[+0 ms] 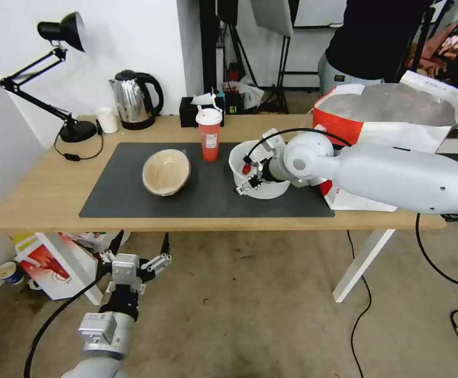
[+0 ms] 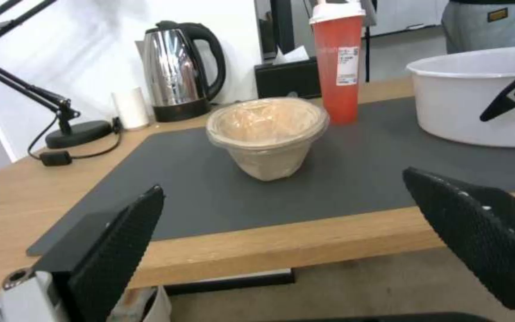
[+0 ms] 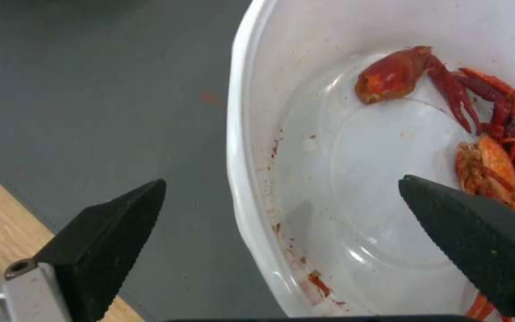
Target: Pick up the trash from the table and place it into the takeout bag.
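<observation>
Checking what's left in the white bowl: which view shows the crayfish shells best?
The right wrist view: the crayfish shells lie close below the open right gripper. The head view shows a red speck behind the arm; the left wrist view, the bowl's outside wall.

The counter [image 1: 40,194] is topped in pale wood grain, overlaid by a matt dark grey mat [image 1: 208,202]. Smooth, glossy white plastic forms the large bowl [image 3: 251,147], smeared with red specks, and shiny red crayfish shells [image 3: 448,89] are held inside. The tan bowl [image 2: 268,134] looks like paper (a clear film lines it). The kettle [image 2: 177,74] is polished metal. Textured black pads are seen on the left hand [image 2: 296,250].
</observation>
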Controlling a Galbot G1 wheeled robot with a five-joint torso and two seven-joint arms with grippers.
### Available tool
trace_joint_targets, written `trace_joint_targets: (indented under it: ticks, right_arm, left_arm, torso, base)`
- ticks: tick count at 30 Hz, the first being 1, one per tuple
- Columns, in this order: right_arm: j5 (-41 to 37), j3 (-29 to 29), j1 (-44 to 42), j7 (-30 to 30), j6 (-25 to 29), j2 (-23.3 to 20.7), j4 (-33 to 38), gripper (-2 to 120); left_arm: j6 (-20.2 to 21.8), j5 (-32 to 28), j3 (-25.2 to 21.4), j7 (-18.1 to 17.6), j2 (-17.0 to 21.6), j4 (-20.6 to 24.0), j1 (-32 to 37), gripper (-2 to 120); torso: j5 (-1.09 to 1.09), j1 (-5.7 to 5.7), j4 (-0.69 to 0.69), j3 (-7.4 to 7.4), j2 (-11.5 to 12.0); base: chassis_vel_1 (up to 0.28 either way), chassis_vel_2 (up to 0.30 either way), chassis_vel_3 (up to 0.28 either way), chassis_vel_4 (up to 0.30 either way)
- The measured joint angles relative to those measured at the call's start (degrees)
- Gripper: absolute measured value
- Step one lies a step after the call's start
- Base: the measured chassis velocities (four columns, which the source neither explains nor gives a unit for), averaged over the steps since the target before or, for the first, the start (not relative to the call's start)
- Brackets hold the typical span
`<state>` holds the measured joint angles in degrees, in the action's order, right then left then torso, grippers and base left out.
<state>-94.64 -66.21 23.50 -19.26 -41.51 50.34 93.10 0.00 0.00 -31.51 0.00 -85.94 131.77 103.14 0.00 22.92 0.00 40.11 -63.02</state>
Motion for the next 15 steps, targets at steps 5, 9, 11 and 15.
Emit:
trace_joint_targets:
  ticks: [5, 9, 11, 15]
  right_arm:
    - [0.5, 0.1, -0.7, -0.2, 0.0, 0.4, -0.6, 100]
    - [0.9, 0.2, -1.1, -0.2, 0.0, 0.5, -1.1, 91]
    - [1.0, 0.2, -1.1, -0.2, 0.0, 0.6, -1.2, 85]
    - [1.3, 0.6, -1.6, -0.3, 0.0, 1.0, -2.1, 67]
  left_arm:
    - [0.0, 0.0, 0.0, 0.0, 0.0, 0.0, 0.0, 100]
    - [0.0, 0.0, 0.0, 0.0, 0.0, 0.0, 0.0, 100]
    - [0.0, 0.0, 0.0, 0.0, 0.0, 0.0, 0.0, 100]
    - [0.0, 0.0, 0.0, 0.0, 0.0, 0.0, 0.0, 100]
  torso:
    - [0.00, 0.00, 0.00, 0.00, 0.0]
    - [0.00, 0.00, 0.00, 0.00, 0.0]
    - [0.00, 0.00, 0.00, 0.00, 0.0]
    - [-0.01, 0.00, 0.00, 0.00, 0.0]
  base:
    - [0.000, 0.000, 0.000, 0.000]
    - [0.000, 0.000, 0.000, 0.000]
    - [0.000, 0.000, 0.000, 0.000]
    - [0.000, 0.000, 0.000, 0.000]
